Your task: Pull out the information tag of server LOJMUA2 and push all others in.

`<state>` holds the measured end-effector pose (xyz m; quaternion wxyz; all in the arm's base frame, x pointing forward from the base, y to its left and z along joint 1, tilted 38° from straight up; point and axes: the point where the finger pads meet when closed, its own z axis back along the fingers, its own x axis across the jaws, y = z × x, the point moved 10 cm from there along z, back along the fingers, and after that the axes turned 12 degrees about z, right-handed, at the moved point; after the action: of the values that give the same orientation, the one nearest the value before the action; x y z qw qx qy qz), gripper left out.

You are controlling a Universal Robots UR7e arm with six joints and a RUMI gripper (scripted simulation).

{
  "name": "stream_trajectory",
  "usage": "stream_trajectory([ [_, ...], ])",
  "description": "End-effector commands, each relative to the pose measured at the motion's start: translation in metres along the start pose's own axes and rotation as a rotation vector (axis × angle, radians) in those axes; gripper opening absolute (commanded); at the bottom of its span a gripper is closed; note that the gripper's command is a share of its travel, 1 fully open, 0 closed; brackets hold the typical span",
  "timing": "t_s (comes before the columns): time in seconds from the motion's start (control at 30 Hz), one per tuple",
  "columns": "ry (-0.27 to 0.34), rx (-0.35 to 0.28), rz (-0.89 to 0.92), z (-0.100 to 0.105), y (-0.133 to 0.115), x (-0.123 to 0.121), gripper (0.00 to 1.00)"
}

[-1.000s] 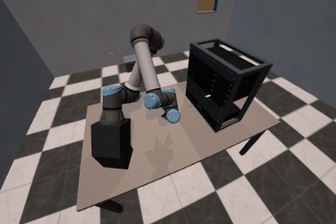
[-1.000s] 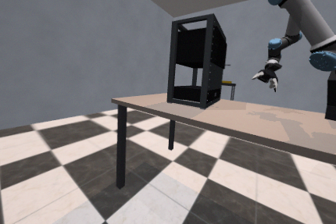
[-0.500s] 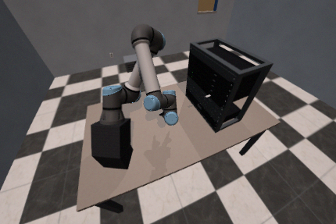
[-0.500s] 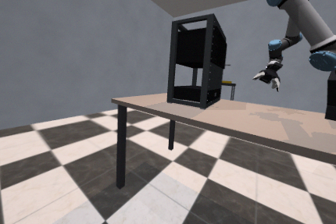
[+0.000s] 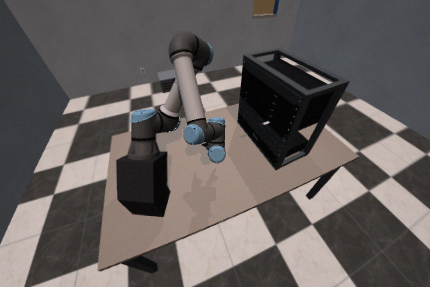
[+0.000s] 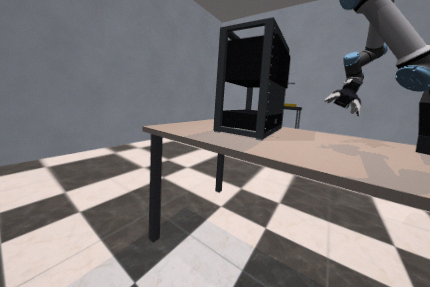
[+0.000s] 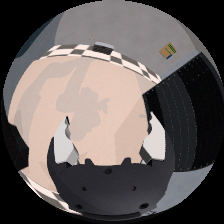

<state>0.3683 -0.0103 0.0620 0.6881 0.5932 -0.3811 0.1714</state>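
- Top view: the arm (image 5: 187, 88) folds over the table (image 5: 150, 238). The pincer itself is hidden beneath the blue-capped wrist joints, so its fingers cannot be seen here. The server rack (image 5: 340, 85) stands well apart from the wrist, further along the table toward the far edge. 1 pale information tag (image 5: 266, 122) appears to jut from the rack's front face; no lettering is readable, so whether it belongs to LOJMUA2 cannot be told.
- Exterior view: the pincer (image 6: 343, 100) hangs above the table, released, both fingers spread wide with nothing between them. The rack lies ahead of it, well apart, its tall frame resting on a narrow footprint.
- Wrist view: 2 pale fingertips frame bare table top; the rack's dark front fills the side beyond 1 finger, seen at a slant.
- Risks, as I judge them: the rack is unfastened and tall, so a pull with any sideways or upward pull, or a fingertip catching the frame, could drag or tip it. Reading a tag from this slanted, distant pose could pick the wrong server. A hard push on a tag could slide the rack backwards.
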Motion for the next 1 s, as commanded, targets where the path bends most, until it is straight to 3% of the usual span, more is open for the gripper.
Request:
stream_trajectory([
  [0.0, -0.019, 0.02, -0.037, -0.002, 0.004, -0.001, 1.0],
  [0.97, -0.105, 0.108, -0.205, -0.012, 0.024, -0.003, 1.0],
])
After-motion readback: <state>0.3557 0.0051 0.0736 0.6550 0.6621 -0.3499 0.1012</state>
